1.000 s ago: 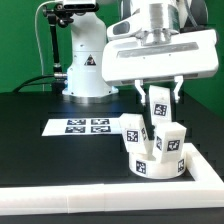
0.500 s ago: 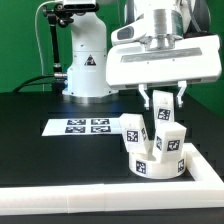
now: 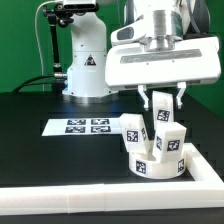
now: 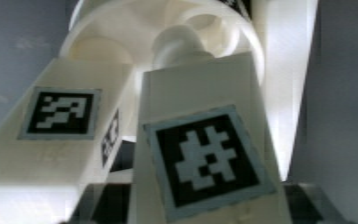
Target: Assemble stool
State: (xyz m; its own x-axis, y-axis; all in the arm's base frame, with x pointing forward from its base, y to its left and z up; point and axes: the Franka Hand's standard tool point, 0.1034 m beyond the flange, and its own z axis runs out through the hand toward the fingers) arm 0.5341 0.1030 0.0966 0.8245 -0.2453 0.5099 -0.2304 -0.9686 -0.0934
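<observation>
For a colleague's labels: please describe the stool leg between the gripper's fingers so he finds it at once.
Find the white border wall, then the round white seat in its corner. Of the tagged legs there, this leg is the rearmost and the only one flanked by the gripper.

Off the near edge of the bench, your exterior view sits low, facing across to the arm's base at the far edge, mid-range. Your wrist view presses in tight; both share the tagged legs.
</observation>
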